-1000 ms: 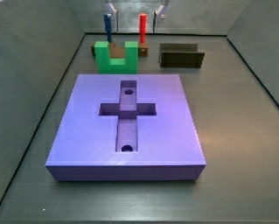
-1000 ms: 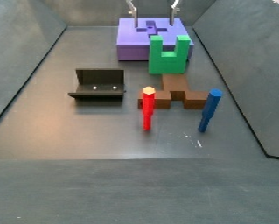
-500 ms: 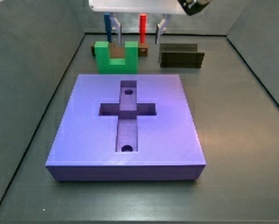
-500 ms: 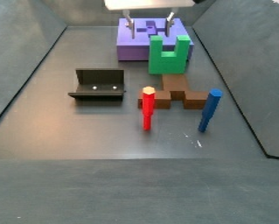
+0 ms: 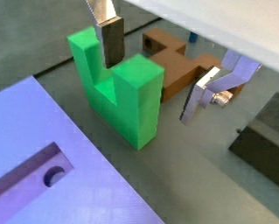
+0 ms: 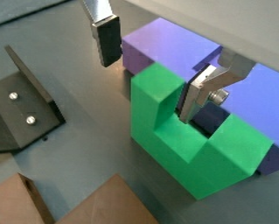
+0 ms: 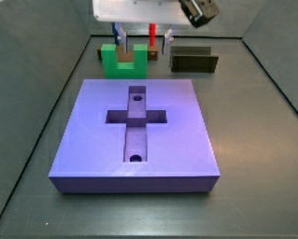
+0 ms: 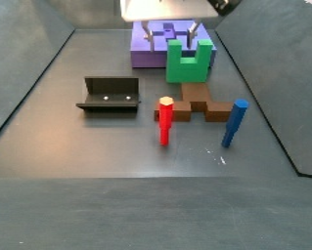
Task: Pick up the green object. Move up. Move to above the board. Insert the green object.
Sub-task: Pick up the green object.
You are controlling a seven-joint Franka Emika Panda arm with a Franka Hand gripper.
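The green object [image 7: 122,61] is a bright green U-shaped block standing on the floor just behind the purple board [image 7: 177,126]. It also shows in a side view [image 8: 189,62] and in both wrist views [image 5: 121,86] [image 6: 177,136]. My gripper [image 7: 145,39] [image 8: 171,32] is open and low over it. In both wrist views the gripper [image 5: 156,66] [image 6: 156,66] straddles one prong: one finger [image 5: 108,37] is at the notch and the other finger [image 5: 207,91] is outside. The pads are apart from the green surface.
A brown block [image 8: 201,103] lies beside the green object, with a red peg [image 8: 165,119] and a blue peg [image 8: 233,122] past it. The dark fixture [image 8: 109,95] [image 7: 193,60] stands to one side. Grey walls enclose the floor.
My gripper has come down from the top of the side views toward the green object, still open. The objects have not moved.
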